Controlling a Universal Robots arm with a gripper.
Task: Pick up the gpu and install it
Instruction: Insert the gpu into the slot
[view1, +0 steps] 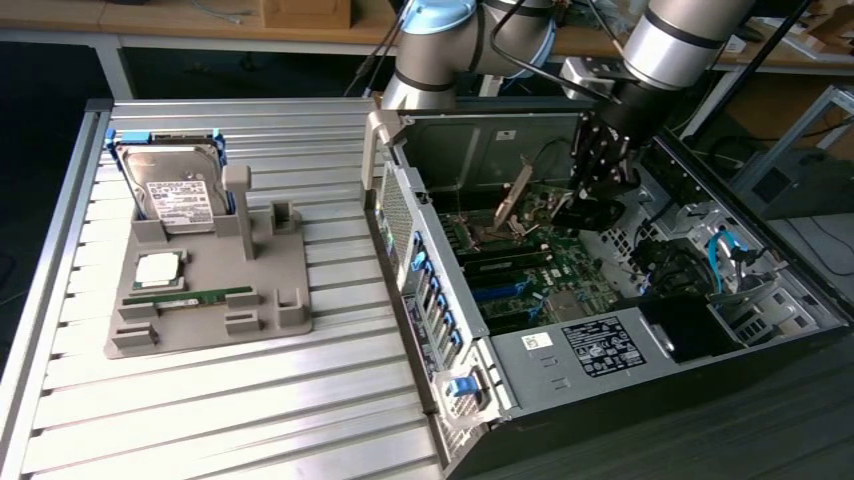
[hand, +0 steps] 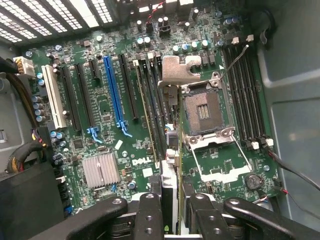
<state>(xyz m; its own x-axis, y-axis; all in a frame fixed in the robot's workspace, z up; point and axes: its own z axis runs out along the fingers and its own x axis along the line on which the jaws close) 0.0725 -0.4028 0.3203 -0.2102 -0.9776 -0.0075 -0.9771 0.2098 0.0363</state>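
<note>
gripper (hand: 170, 220) – black fingers clamped on thin flat gpu (hand: 171, 145) | over green motherboard (hand: 100, 115)

We see our arm (view1: 674, 45) reaching down from above, its silver forearm slanting toward the exterior view's left, the dark wrist below it. Our tool (view1: 594, 205) points downward. In the wrist view the tool (hand: 170, 212) has its black fingers (hand: 150, 215) clamped on a thin card held edge-on between them.

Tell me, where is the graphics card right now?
The gpu is gripped edge-on in the gripper, above the motherboard inside the open computer case, on the exterior view's right.
</note>
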